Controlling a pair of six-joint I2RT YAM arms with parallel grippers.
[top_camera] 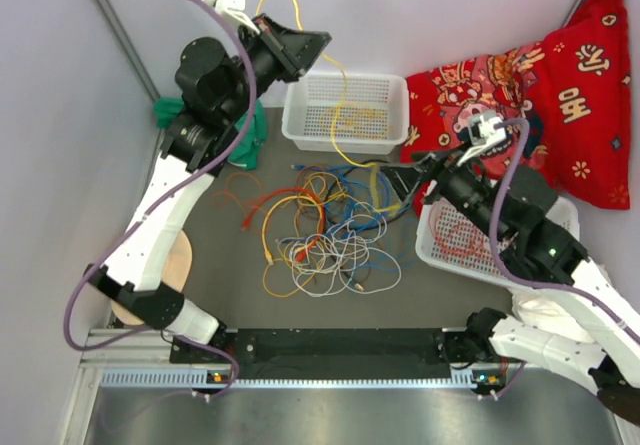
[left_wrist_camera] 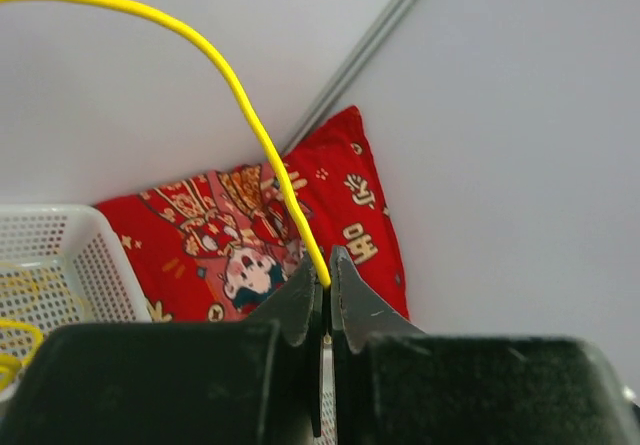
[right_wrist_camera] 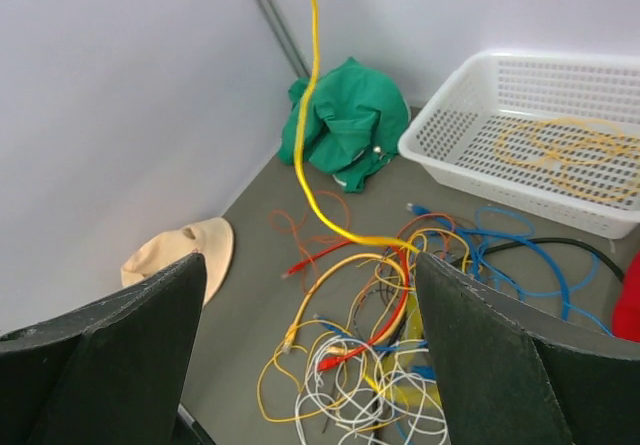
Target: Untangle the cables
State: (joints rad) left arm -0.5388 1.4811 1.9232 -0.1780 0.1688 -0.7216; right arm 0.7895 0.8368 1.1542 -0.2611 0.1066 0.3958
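Cables (top_camera: 320, 237) lie tangled on the desk (top_camera: 228, 265); one yellow cable (left_wrist_camera: 238, 93) rises to the raised left hand (left_wrist_camera: 326, 265), which clamps it tight — the right hand (top_camera: 402, 179), spread wide, hovers just right of them.

Pale walls (top_camera: 60, 115) box in a dark grey tabletop (top_camera: 235, 303).
Metal strips (top_camera: 115, 30) mark the rear corners; a red cushion (top_camera: 585, 95) leans at right in even light.

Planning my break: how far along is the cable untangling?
Early. Done: one yellowish coil lies in the white basket. In hand: the left pincer, shut on a yellow cable, holds it high; the right pincer is open above the tangle. Left: that tangle of orange, blue, white and red cables.
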